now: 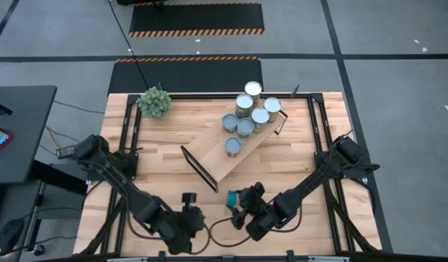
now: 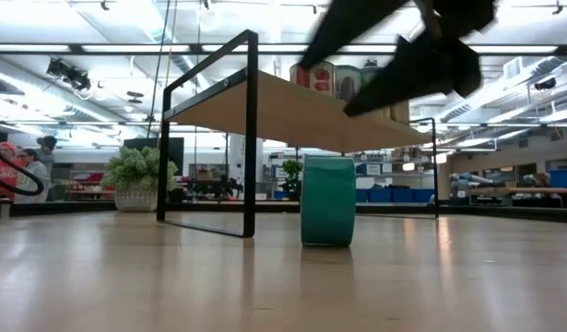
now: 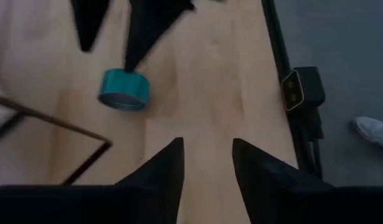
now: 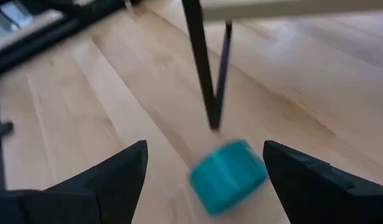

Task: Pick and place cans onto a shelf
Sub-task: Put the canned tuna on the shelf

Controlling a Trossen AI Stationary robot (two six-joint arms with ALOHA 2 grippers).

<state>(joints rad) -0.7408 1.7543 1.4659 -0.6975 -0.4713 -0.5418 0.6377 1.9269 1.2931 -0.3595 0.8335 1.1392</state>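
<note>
Seven cans [image 1: 246, 116] sat on shelf [image 1: 213, 156] — done. One teal can [image 1: 231, 198] left on worktop [image 1: 296, 160], at 6 o'clock from shelf. Right pincer [image 1: 240, 206] gaped wide at it — nothing held. Left pincer [image 1: 188, 199] empty, part open, at 9 o'clock from teal can.

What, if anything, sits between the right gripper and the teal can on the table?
Nothing visible does. The right gripper has its fingers spread, with the teal can directly ahead on bare tabletop. The shelf leg stands just beyond the can, not before it.
</note>
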